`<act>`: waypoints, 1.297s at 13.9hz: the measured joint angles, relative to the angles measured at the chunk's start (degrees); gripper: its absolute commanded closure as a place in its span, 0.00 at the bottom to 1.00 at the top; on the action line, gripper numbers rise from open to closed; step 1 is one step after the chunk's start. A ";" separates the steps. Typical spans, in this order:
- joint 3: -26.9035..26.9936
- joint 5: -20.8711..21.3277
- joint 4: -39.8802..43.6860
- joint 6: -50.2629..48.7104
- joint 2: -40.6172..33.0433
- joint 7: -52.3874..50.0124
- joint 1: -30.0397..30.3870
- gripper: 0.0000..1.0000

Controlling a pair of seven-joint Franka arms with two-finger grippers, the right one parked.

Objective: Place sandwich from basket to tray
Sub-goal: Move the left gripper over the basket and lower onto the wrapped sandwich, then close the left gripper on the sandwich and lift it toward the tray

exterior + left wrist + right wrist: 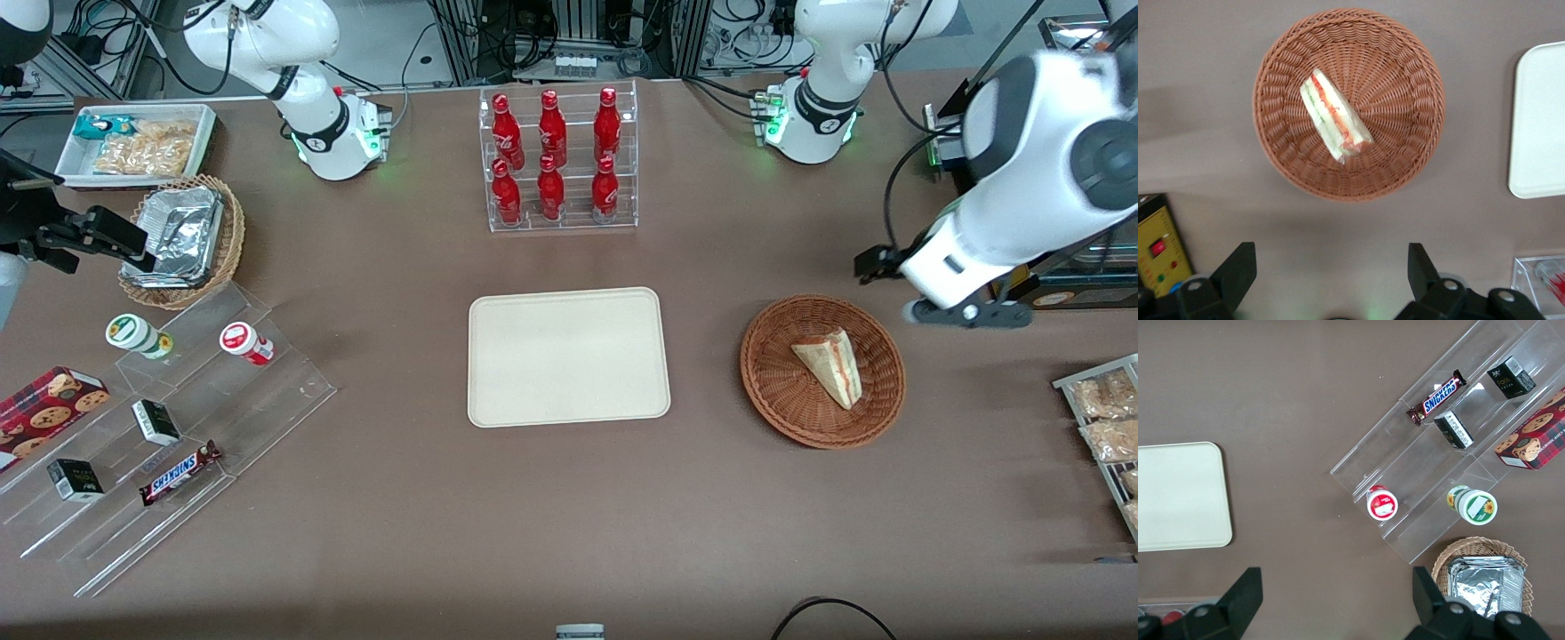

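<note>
At the parked arm's end of the table, a white bin of snack packets (138, 142) was seen, with a tan wicker basket of foil containers (187, 240) just nearer the front camera. Nearer still, a clear stepped display stand (169, 427) was found carrying two small jars, a red-lidded jar (246, 343) and a green-labelled jar (138, 336), two dark little boxes, a Snickers bar (180, 472) and a red cookie box (49, 404).

At the middle of the table, a clear rack of six red bottles (558, 160) was set farther from the front camera, and the cream-beige tray (569, 356) lay flat between that rack and the camera; nothing was seen resting on it.

Toward the working arm's end, the reddish-brown basket (782, 400) sat beside the tray, well apart from it. The sandwich (831, 364) was lying in the basket, roughly at its centre, on its side, with the red and green filling layers shown along its cut edge in the wrist view (1335, 115).

The gripper (1331, 277) was held in the air above the table just beside the basket's rim, touching nothing; its two dark fingers (1238, 273) were spread wide apart and nothing was gripped between them. Packets on a rack (1107, 427) were seen at the table's edge.
</note>
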 measured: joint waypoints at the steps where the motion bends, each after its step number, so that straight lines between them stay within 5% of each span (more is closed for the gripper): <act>1: 0.00 0.00 -2.80 3.19 0.01 -0.36 0.00 0.00; 8: 0.00 0.00 -18.16 22.79 0.10 -6.25 0.01 0.00; 18: 0.25 -0.08 -19.58 32.85 6.54 -30.26 0.19 0.00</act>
